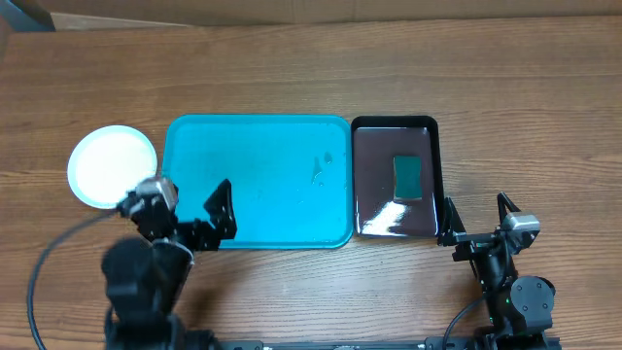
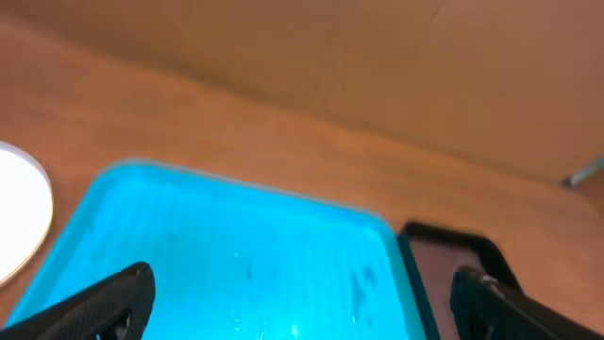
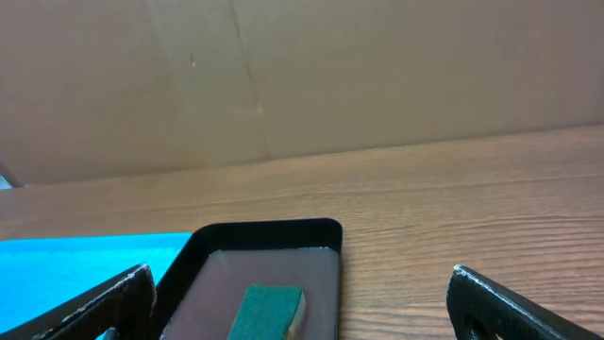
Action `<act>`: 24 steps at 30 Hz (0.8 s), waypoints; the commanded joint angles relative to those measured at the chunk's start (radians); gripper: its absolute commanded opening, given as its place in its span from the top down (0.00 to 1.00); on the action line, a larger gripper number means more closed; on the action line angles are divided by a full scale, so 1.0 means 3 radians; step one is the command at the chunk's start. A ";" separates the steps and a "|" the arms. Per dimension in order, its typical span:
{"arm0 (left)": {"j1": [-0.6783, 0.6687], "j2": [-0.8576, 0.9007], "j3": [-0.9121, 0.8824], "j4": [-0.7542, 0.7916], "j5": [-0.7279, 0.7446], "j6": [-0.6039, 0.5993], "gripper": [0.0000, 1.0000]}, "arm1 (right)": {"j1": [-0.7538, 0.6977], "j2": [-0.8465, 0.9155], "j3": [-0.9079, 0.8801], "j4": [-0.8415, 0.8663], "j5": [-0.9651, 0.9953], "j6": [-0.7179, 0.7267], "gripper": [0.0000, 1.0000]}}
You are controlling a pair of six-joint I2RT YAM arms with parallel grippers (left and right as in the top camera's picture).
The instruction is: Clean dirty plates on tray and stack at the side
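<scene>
The turquoise tray (image 1: 258,180) lies mid-table with nothing on it but a few small wet marks; it also shows in the left wrist view (image 2: 236,255) and at the left edge of the right wrist view (image 3: 66,264). A stack of plates (image 1: 113,166) with a white top and light-blue rim sits on the table left of the tray; its edge shows in the left wrist view (image 2: 19,212). My left gripper (image 1: 194,209) is open and empty over the tray's front left corner. My right gripper (image 1: 478,222) is open and empty at the front right, beside the black tray.
A glossy black tray (image 1: 394,178) holding a green sponge (image 1: 407,176) stands right of the turquoise tray; both show in the right wrist view, tray (image 3: 326,236) and sponge (image 3: 269,312). A cardboard wall runs along the table's back edge.
</scene>
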 commanded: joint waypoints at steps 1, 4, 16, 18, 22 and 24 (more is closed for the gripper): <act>-0.0019 -0.0524 -0.0463 0.0533 -0.0099 0.0062 0.00 | -0.0009 -0.0032 -0.0034 0.0022 0.0045 0.0011 0.00; -0.0019 -0.0931 -0.0839 0.1255 -0.0094 0.0051 0.00 | -0.0009 -0.0032 -0.0033 0.0022 0.0045 0.0011 0.00; -0.0023 -0.1462 -0.1667 0.2430 -0.0094 0.0050 0.00 | -0.0009 -0.0032 -0.0034 0.0022 0.0045 0.0011 0.00; -0.0032 -0.1462 -0.1783 0.2430 -0.0095 0.0050 0.00 | -0.0009 -0.0032 -0.0033 0.0022 0.0045 0.0011 0.00; -0.0062 -0.1464 -0.1783 0.1956 -0.0167 0.0076 0.00 | -0.0009 -0.0032 -0.0034 0.0023 0.0046 0.0011 0.00; -0.0062 -0.1464 -0.1783 0.1651 -0.0205 0.0089 0.00 | -0.0009 -0.0032 -0.0033 0.0022 0.0046 0.0011 0.00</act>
